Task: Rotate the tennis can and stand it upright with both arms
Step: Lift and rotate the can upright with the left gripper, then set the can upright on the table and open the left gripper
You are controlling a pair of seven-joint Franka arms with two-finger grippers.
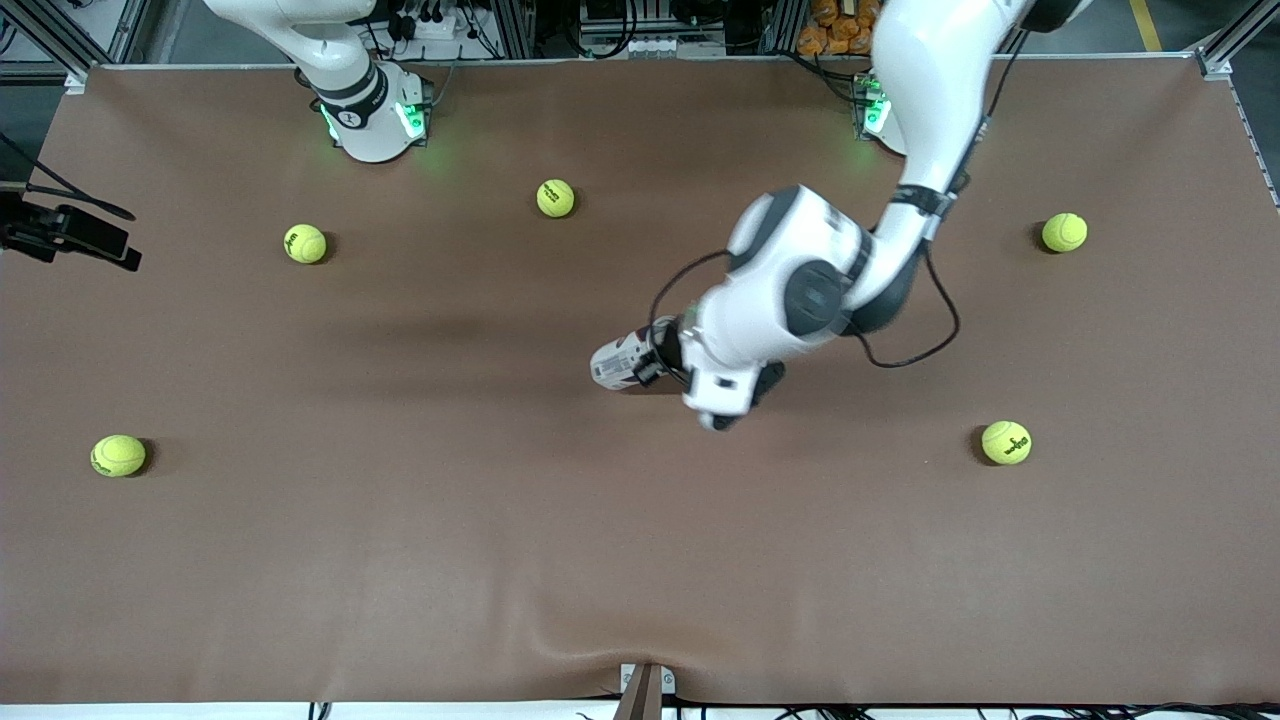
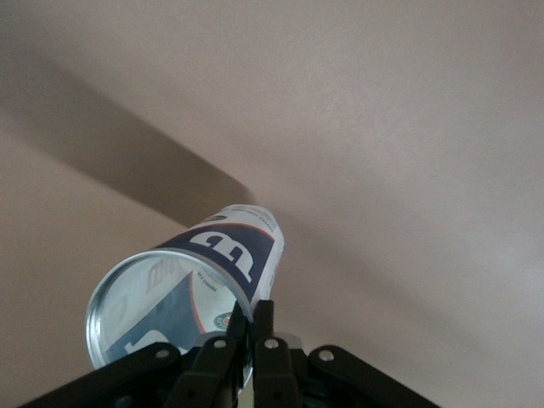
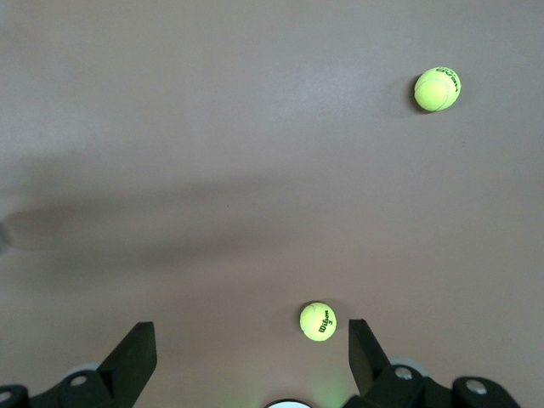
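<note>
Midway along the brown paper-covered worktop [image 1: 400, 560], the left hand [image 2: 252, 327] has its black fingers [image 2: 266, 327] pinched together on the silver rim of the tennis can [image 2: 217, 272], a slim clear-plastic tube with a white and navy "W" label. That tube tilts, its open end at the hand and its closed end reaching away toward the right arm's end of the worktop. Up near its own base the right hand [image 3: 252, 361] waits with its fingers spread wide and holding nothing, over 1 of 5 yellow-green tennis balls [image 3: 318, 321].
</note>
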